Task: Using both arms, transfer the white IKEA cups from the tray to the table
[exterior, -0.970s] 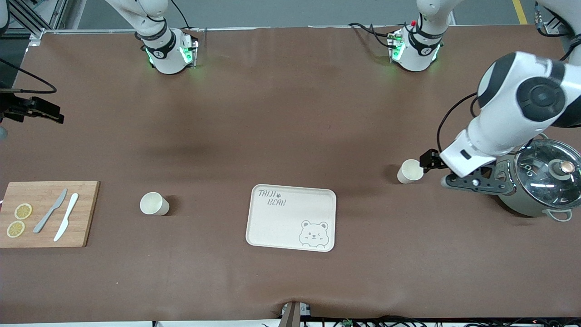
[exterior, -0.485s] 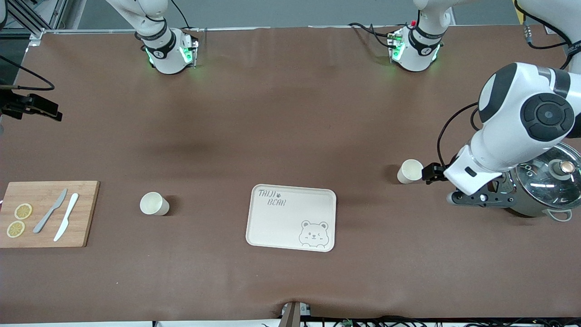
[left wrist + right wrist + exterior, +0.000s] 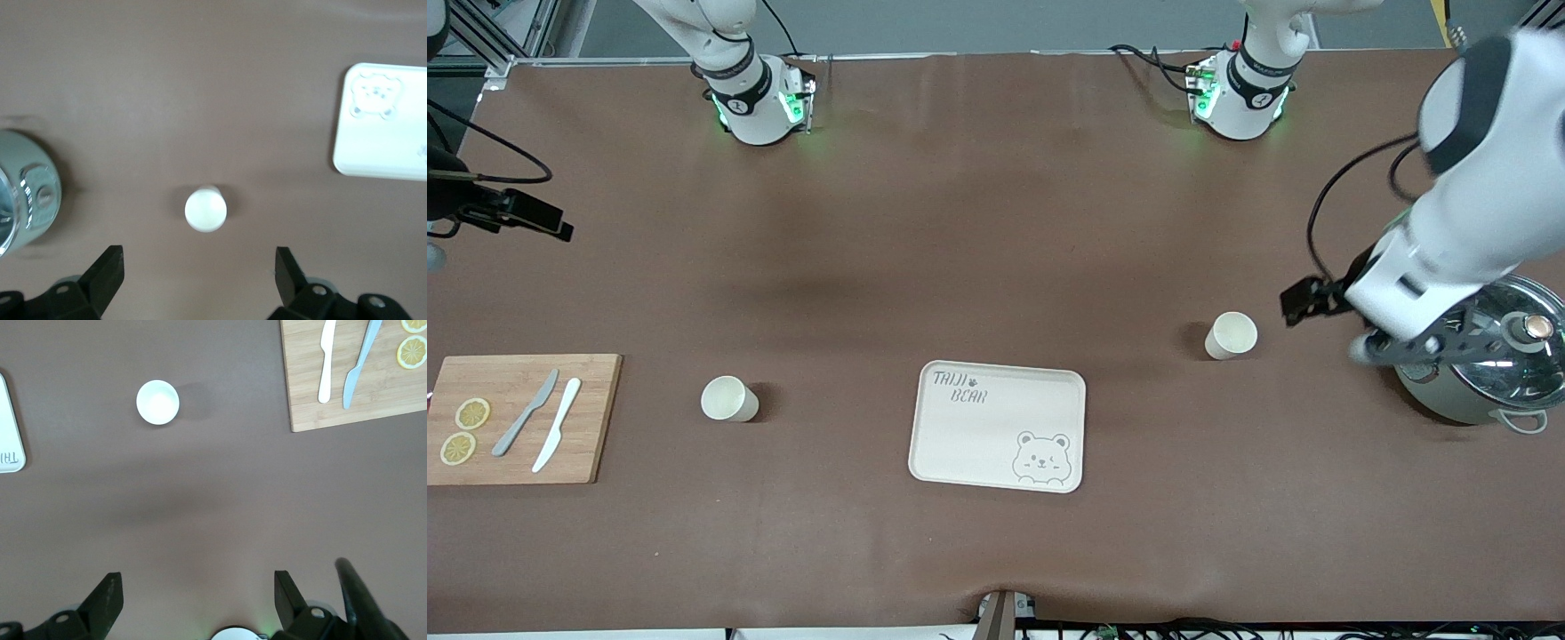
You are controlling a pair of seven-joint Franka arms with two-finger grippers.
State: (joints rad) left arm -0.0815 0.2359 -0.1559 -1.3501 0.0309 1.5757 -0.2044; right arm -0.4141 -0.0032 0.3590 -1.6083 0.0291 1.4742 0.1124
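Observation:
Two white cups stand upright on the brown table. One cup (image 3: 729, 398) is toward the right arm's end and shows in the right wrist view (image 3: 157, 402). The other cup (image 3: 1231, 335) is toward the left arm's end and shows in the left wrist view (image 3: 205, 209). My left gripper (image 3: 1303, 300) is up over the table between that cup and the pot, open and empty (image 3: 198, 267). My right gripper (image 3: 538, 220) is over the table edge at the right arm's end, well away from its cup, open and empty (image 3: 198, 593).
A bear-printed tray (image 3: 998, 426) lies between the two cups, slightly nearer the front camera. A pot with a glass lid (image 3: 1485, 364) stands under the left arm. A wooden board (image 3: 520, 418) holds two knives and lemon slices at the right arm's end.
My left gripper has risen straight up. The right gripper has shifted slightly. Both cups stayed put.

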